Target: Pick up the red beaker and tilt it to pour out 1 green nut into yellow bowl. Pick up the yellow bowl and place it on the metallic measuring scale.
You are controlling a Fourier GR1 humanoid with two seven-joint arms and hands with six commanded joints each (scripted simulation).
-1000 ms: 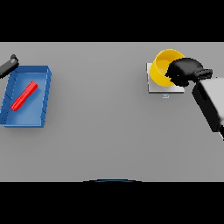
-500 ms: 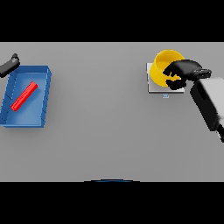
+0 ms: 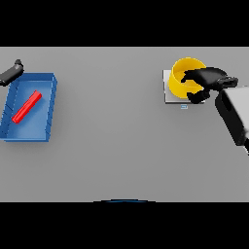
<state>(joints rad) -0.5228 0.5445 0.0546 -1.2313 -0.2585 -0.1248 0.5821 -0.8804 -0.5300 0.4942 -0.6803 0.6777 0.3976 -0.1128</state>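
Note:
The yellow bowl (image 3: 184, 78) stands upright on the metallic scale (image 3: 168, 95) at the far right of the table. My right hand (image 3: 210, 80) is at the bowl's right side, open, its fingers spread over the rim and its thumb below, loosely around the wall. What the bowl holds is hidden, and no green nut shows. The red beaker (image 3: 26, 107) lies on its side inside the blue tray (image 3: 48, 97) at the far left. My left hand (image 3: 12, 72) rests by the tray's far left corner with straight fingers, holding nothing.
The grey table (image 3: 112, 131) stretches between the tray and the scale. My right forearm (image 3: 233, 114) slants in from the right edge just below the scale.
My right hand has loosened its fingers on the bowl's right wall and drawn slightly to the right. The bowl stays on the scale. The left hand has barely moved.

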